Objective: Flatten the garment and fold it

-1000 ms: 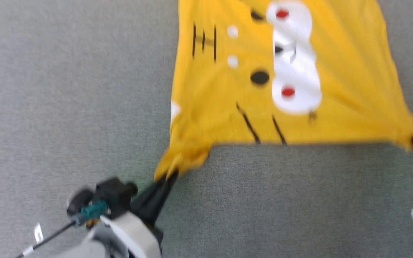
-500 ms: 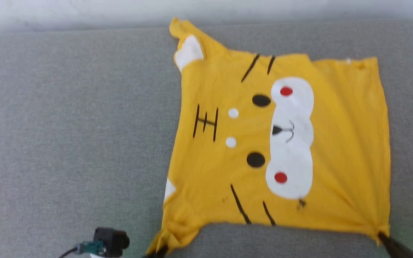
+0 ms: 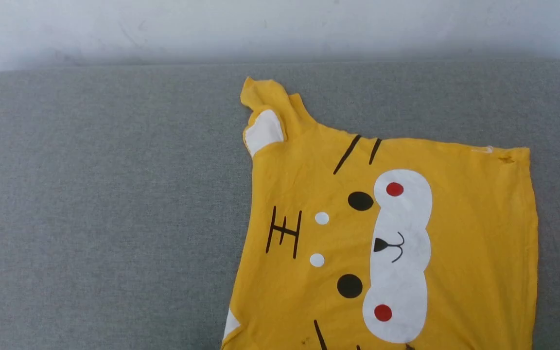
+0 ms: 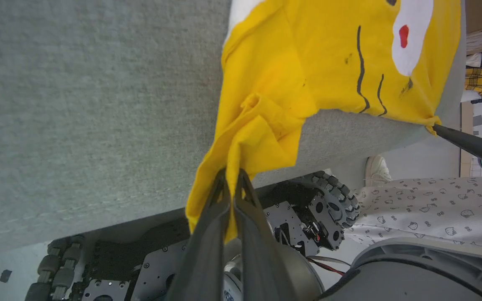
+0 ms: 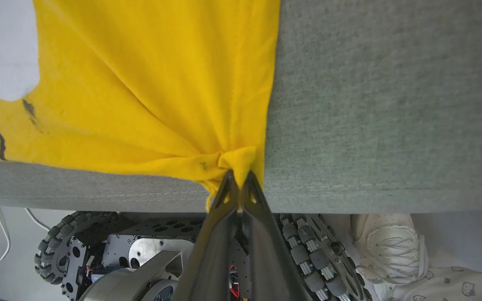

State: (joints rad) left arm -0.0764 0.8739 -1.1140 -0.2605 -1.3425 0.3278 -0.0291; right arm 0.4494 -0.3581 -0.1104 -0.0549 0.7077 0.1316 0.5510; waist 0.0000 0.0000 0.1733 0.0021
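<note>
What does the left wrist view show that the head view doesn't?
Left wrist view: left gripper and right gripper, each shut on a near corner of the shirt at the cushion edge; wheeled base below. Head view: the far sleeve with its white patch, the wall. Both: the yellow shirt spread on the grey cushion.

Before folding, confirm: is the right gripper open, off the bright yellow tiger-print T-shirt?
No, the right gripper is shut on a bunched corner of the T-shirt.
</note>
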